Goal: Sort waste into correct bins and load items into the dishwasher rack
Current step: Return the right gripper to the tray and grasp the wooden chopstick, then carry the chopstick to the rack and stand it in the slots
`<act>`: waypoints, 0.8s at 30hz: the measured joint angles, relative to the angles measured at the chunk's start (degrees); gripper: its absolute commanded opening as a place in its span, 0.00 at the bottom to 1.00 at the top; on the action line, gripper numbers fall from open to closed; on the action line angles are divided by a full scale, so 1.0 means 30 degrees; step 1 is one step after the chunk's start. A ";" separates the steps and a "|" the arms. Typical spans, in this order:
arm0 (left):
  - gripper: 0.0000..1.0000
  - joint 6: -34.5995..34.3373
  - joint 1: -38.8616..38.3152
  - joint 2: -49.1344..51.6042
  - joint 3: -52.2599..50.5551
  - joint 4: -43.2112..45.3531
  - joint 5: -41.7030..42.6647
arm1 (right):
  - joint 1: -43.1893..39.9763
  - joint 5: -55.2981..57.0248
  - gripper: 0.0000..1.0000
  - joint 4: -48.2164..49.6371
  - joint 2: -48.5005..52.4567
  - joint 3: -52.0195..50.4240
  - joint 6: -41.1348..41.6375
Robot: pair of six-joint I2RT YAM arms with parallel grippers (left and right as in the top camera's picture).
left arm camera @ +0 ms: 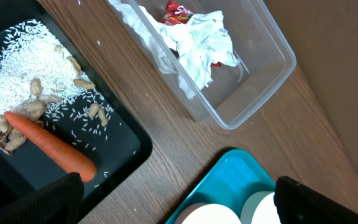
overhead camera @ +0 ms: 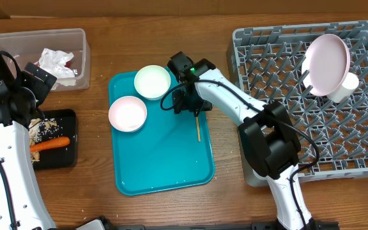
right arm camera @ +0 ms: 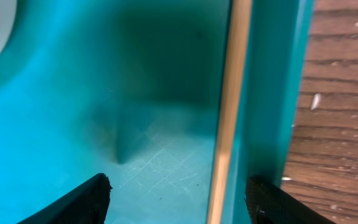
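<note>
Right fingers (right arm camera: 86, 202) apart, straddling a wooden chopstick (right arm camera: 229, 112) along the teal tray (right arm camera: 73, 124) edge, left fingers (left arm camera: 42, 199) wide apart above the bench (left arm camera: 185, 143), carrot (left arm camera: 48, 144) and rice (left arm camera: 17, 68) in the black tray (left arm camera: 126, 149), napkins (left arm camera: 197, 46) in the clear tub (left arm camera: 272, 59)

Overhead: fixed high above, faces straight down, far. Takes in whole surface (overhead camera: 222, 204), teal tray (overhead camera: 165, 160) at centre, rack (overhead camera: 280, 76) at right.
Left wrist: mid height, tilted down. Black tray (left arm camera: 123, 149) at left, clear tub (left arm camera: 260, 87) at top, teal tray corner at bottom; all shared with overhead's left half.
Right wrist: very near teal tray floor. Chopstick (right arm camera: 232, 112) beside rim, wood strip at right; same patch lies mid-frame in overhead.
</note>
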 measured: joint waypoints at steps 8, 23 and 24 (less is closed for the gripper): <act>1.00 -0.0007 0.0000 0.0000 0.0000 0.0000 0.0000 | 0.0000 -0.0765 0.36 0.1632 -0.0306 -0.1319 0.0000; 1.00 -0.0007 0.0000 0.0000 0.0000 0.0000 0.0000 | -0.0124 -0.1115 0.04 -0.0219 -0.0546 -0.1239 0.0299; 1.00 0.0000 0.0000 0.0000 0.0000 -0.0007 0.0000 | -0.0175 -0.1129 0.04 -0.0372 -0.0554 -0.1020 0.0240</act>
